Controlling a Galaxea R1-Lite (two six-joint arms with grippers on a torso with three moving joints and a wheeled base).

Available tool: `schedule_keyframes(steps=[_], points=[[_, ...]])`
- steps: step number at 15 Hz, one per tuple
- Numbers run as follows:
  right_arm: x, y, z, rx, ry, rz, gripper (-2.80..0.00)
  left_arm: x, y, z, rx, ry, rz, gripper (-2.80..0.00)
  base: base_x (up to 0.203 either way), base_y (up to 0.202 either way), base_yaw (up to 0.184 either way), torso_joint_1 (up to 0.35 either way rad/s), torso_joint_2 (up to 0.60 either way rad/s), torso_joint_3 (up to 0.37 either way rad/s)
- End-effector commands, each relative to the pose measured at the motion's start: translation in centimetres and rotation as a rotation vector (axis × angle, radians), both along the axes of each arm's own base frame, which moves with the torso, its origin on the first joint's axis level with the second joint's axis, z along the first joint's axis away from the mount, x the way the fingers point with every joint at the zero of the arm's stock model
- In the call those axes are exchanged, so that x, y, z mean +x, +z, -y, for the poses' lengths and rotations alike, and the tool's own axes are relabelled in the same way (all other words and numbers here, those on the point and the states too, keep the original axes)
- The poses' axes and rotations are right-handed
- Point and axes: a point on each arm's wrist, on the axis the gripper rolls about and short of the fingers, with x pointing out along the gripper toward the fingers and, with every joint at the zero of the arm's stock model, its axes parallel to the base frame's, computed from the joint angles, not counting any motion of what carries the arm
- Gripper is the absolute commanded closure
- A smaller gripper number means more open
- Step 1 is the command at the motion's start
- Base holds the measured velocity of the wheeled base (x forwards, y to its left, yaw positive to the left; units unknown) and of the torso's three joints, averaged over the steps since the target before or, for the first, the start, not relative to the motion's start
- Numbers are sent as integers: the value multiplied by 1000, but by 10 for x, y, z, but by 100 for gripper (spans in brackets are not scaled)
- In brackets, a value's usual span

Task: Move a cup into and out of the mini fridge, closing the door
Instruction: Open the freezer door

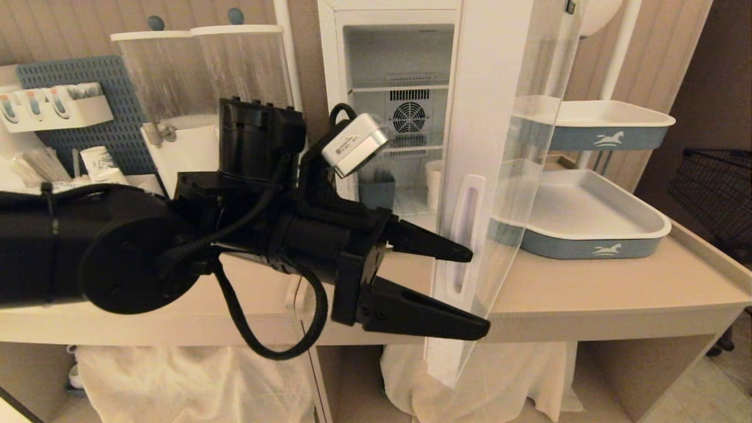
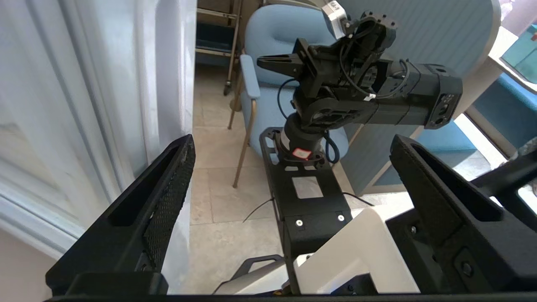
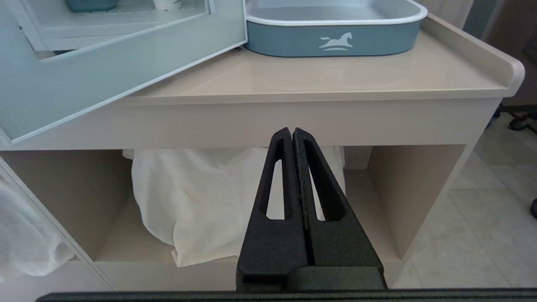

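The white mini fridge (image 1: 329, 88) stands open on the counter, its fan and wire shelves showing. Its glass-paned door (image 1: 493, 117) is swung out toward me, almost edge-on, with the handle slot (image 1: 467, 229) facing me. A white cup (image 1: 433, 183) stands on the fridge floor, half hidden by the door frame. My left gripper (image 1: 479, 292) is open and empty at the door's free edge, on the fridge side. In the left wrist view the left gripper (image 2: 293, 140) has one finger (image 2: 168, 188) close beside the door frame (image 2: 105, 84). My right gripper (image 3: 292, 132) is shut and parked low before the counter's front.
Two blue-and-white trays (image 1: 593, 229) sit on a stand right of the door. Clear dispensers (image 1: 200, 76), a pegboard and paper cups (image 1: 97, 158) fill the counter's left. White cloth (image 1: 194, 382) lies under the counter. A black wire basket (image 1: 714, 188) stands far right.
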Motion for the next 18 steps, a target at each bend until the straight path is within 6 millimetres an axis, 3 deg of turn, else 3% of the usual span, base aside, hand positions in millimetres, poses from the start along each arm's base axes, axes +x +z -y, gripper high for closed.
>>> schedule_keyframes(steps=[1, 4, 6, 9, 11, 14, 18], points=[[0, 0, 0, -1, 1, -1, 0, -13, -4, 18, 8, -68, -12, -280, 0, 0, 0, 0, 0, 0], [0, 0, 0, 1, 1, 0, 0, -24, -6, 37, 29, -48, -1, -280, 0, 0, 0, 0, 0, 0], [0, 0, 0, 1, 1, 0, 0, -26, -6, 38, 31, -48, -2, -280, 0, 0, 0, 0, 0, 0], [0, 0, 0, 1, 1, 0, 0, -59, -6, 60, 38, -141, -1, -280, 0, 0, 0, 0, 0, 0], [0, 0, 0, 1, 1, 0, 0, -70, -4, 67, 38, -160, 6, -280, 0, 0, 0, 0, 0, 0], [0, 0, 0, 1, 1, 0, 0, -74, -4, 66, 40, -160, 10, -280, 0, 0, 0, 0, 0, 0], [0, 0, 0, -1, 1, 0, 0, -102, 23, 25, -13, -127, 68, -280, 0, 0, 0, 0, 0, 0]])
